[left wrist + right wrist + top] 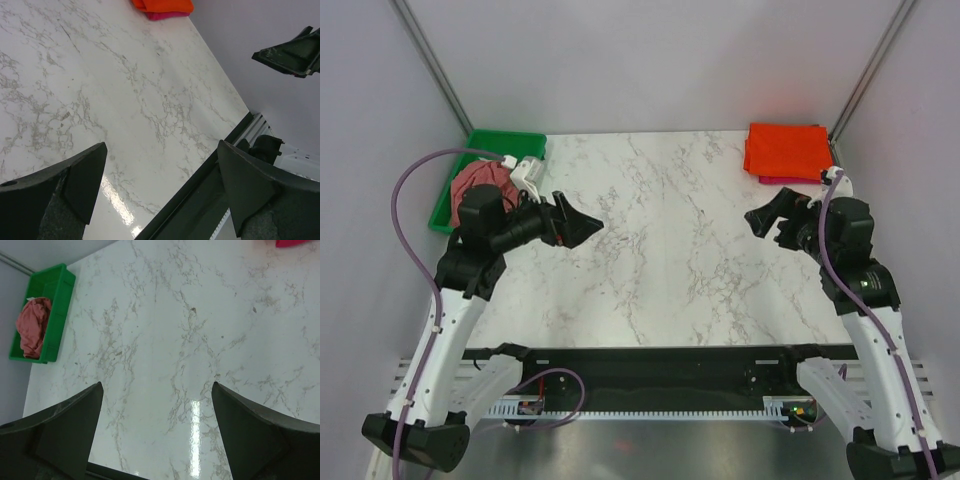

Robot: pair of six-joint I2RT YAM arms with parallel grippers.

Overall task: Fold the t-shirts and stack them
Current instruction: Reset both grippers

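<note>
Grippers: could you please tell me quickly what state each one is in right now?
Left gripper: open, jaws wide apart, holding nothing.
Right gripper: open, jaws wide apart, holding nothing.

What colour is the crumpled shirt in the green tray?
Dusty rose; the shirt shows best in the right wrist view.

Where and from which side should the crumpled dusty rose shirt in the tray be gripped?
Probably pinch a raised fold atop the dusty rose shirt, coming down from above: it lies bunched inside the green tray, whose walls block a sideways approach.
</note>
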